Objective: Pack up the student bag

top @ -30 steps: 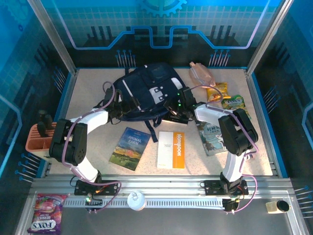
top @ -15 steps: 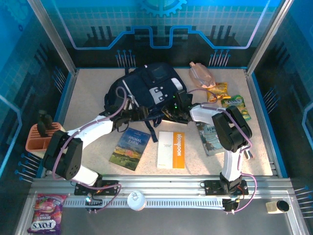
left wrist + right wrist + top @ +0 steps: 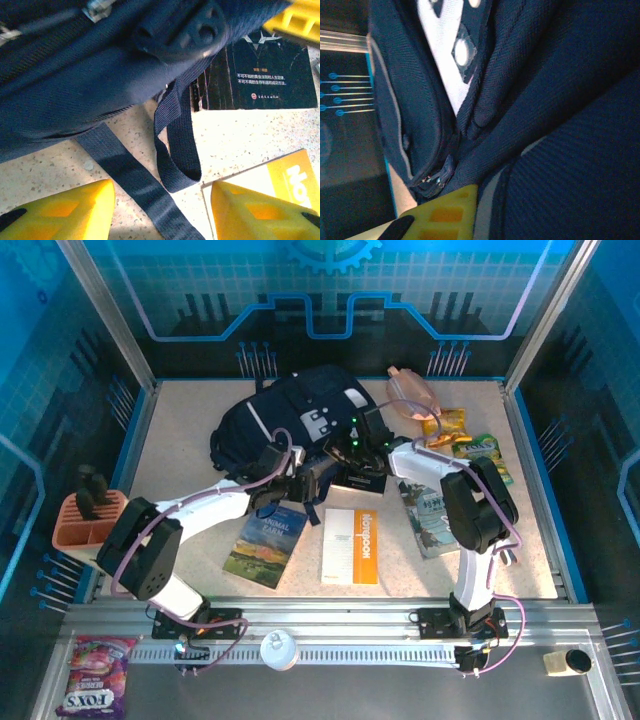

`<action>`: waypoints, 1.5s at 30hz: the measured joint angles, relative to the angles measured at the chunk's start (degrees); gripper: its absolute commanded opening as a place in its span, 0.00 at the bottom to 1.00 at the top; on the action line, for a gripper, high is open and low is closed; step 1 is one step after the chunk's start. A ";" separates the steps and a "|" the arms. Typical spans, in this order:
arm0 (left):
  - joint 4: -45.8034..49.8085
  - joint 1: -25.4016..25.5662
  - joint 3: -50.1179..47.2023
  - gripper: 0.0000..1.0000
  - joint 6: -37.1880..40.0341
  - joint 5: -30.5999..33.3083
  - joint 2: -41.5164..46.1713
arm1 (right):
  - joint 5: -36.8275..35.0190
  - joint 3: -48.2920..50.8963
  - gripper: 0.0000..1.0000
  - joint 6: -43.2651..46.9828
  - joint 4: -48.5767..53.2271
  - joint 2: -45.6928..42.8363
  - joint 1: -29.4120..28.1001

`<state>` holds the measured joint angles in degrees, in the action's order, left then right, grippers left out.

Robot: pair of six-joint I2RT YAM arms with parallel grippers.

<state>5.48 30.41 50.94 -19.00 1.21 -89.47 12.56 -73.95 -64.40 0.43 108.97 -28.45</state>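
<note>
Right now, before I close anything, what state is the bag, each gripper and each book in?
Dark navy fabric student bag: lying on table, zips unreadable.
Left gripper: jaws open, black strap loop between them.
Right gripper: pressed into bag fabric; grip unclear.
Blue-green paperback book: closed, flat.
Orange-and-white book: closed, flat.
Black paperback book: closed, flat.

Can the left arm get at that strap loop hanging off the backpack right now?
Probably yes. The left tool has its fingers apart, and the strap loop lies on the table just ahead between them, uncovered. The backpack crowds in close above it.
</note>
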 measured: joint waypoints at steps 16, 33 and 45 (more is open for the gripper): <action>-1.44 0.90 10.03 0.46 -6.32 11.17 -7.28 | 4.37 -6.56 0.13 -1.16 1.66 -0.11 0.07; -3.28 1.16 11.39 0.28 -8.26 17.44 -8.26 | 6.14 -7.93 0.13 -2.21 1.22 -0.04 0.39; -4.22 1.16 11.61 0.13 -7.82 19.15 -9.07 | 6.14 -7.93 0.13 -2.21 1.16 -0.04 0.44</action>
<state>1.26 31.57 62.54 -26.83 20.36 -98.54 18.70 -81.89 -66.61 1.58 108.92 -28.01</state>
